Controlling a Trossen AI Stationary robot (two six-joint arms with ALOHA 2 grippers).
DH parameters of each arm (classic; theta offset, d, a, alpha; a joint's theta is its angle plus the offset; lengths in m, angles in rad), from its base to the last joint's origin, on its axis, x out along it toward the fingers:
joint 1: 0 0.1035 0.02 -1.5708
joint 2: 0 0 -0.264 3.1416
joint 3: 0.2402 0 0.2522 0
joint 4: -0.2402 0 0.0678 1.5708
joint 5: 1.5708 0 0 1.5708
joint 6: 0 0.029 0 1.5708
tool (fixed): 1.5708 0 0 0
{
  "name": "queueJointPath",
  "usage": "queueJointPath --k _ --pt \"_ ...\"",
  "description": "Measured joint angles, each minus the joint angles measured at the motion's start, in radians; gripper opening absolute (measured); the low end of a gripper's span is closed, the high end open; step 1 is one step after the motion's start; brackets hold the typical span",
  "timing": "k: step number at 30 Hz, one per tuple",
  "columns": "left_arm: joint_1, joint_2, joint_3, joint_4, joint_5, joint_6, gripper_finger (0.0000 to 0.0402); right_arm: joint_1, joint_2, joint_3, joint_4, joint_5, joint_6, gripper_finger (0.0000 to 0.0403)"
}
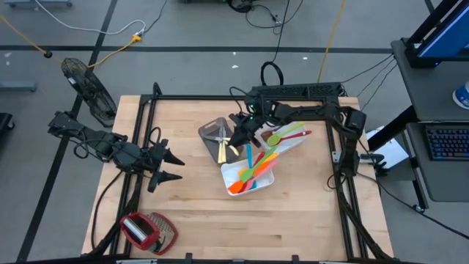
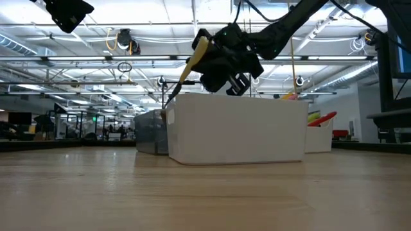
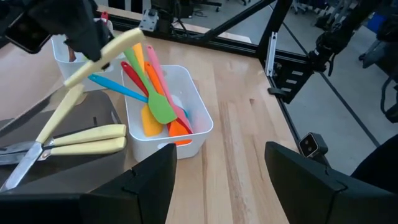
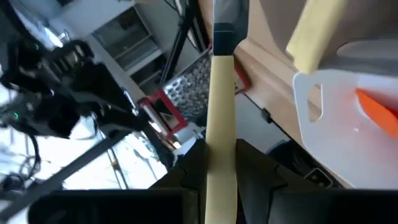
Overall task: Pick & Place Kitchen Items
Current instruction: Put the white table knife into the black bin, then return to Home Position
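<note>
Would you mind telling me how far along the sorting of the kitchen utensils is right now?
Done: the colourful spatulas and spoons lie in the white tray, and three pale-handled cutlery pieces rest in the grey tray. In hand: the right pincer is shut on a pale-handled utensil, held in the air above the trays. The left pincer waits open. No loose utensils show on the table.

My table (image 1: 293,220) is pale wooden planks inside a black frame. Near its centre sits a white tray (image 1: 233,174); touching it at ten o'clock is a grey-brown tray (image 1: 210,130), and at one o'clock another white tray (image 1: 297,144). A red-and-mesh tool (image 1: 149,230) lies toward seven o'clock
</note>
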Motion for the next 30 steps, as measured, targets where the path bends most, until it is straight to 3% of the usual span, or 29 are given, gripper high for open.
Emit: queueJointPath --k 10,16,22,30 --pt "0.000 0.000 0.000 0.000 0.000 0.002 0.0250 -0.006 0.011 0.000 0.011 0.012 0.042 0.0106" --pt "0.000 0.000 0.000 0.000 0.000 0.002 0.0250 -0.020 0.011 0.000 0.036 0.084 0.060 0.0111" --pt "0.000 0.000 0.000 0.000 0.001 -0.018 0.0250 -0.024 0.011 0.000 0.051 0.085 0.053 0.0112" --pt "0.000 0.000 0.000 -0.012 0.000 -0.018 0.0250 0.040 -0.049 0.000 0.103 0.089 -0.104 0.0089"
